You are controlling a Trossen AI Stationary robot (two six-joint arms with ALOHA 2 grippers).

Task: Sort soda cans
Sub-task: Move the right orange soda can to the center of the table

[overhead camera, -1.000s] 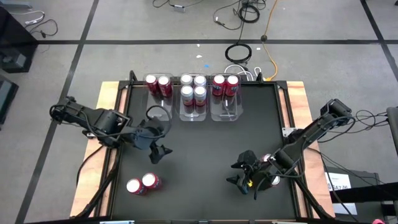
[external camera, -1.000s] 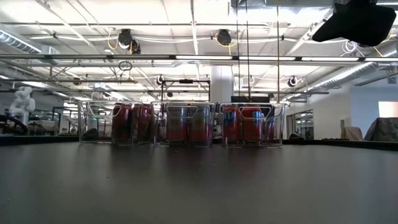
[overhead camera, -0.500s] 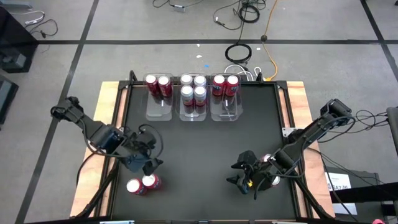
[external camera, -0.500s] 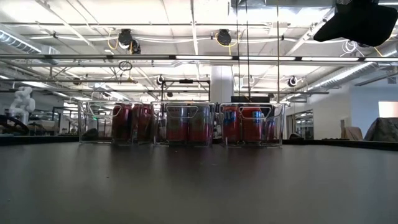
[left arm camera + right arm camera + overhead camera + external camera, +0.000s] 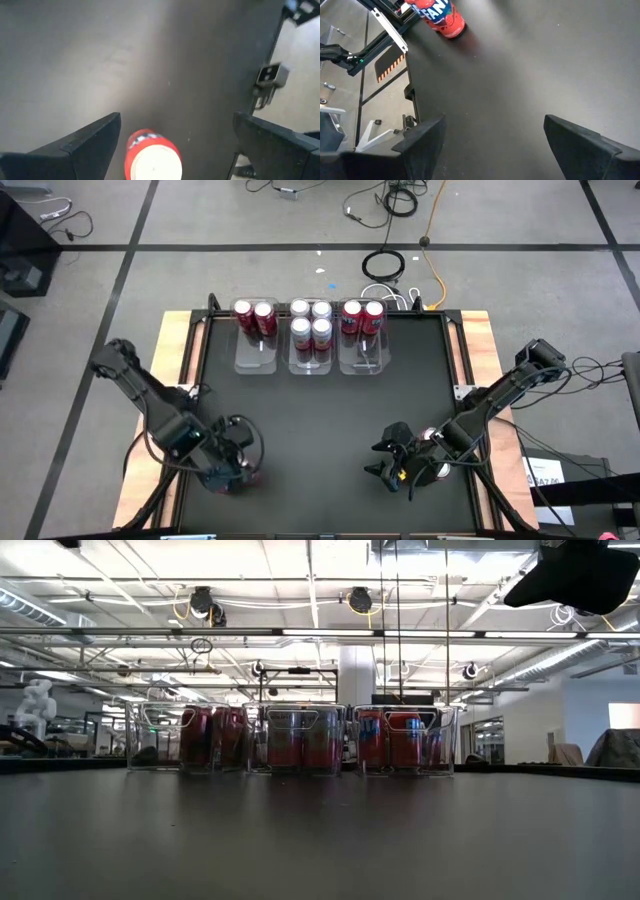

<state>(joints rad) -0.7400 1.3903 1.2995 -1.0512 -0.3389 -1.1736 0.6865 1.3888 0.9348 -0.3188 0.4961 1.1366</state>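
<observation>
Two red soda cans stand near the table's near-left corner, mostly hidden under my left gripper (image 5: 225, 476); a bit of red (image 5: 246, 474) still shows. In the left wrist view one red can with a silver top (image 5: 152, 161) stands upright between the open fingers of my left gripper (image 5: 177, 118), with gaps on both sides. My right gripper (image 5: 392, 467) hangs open over bare table at the near right. Two more cans (image 5: 429, 437) (image 5: 442, 471) peek out from under the right arm. The right wrist view shows my right gripper (image 5: 494, 121) open and a red can (image 5: 437, 15) standing farther off.
Three clear bins stand side by side at the far edge. The left bin (image 5: 257, 352) holds two red cans, the middle bin (image 5: 311, 358) several silver ones, and the right bin (image 5: 362, 356) two red ones. The black table's middle (image 5: 320, 420) is bare. Cables lie on the floor beyond.
My left arm has swung from the table's left middle toward the near edge. Its gripper has come down over the two red cans at the near left, which now lie under it. The cans have not moved.
</observation>
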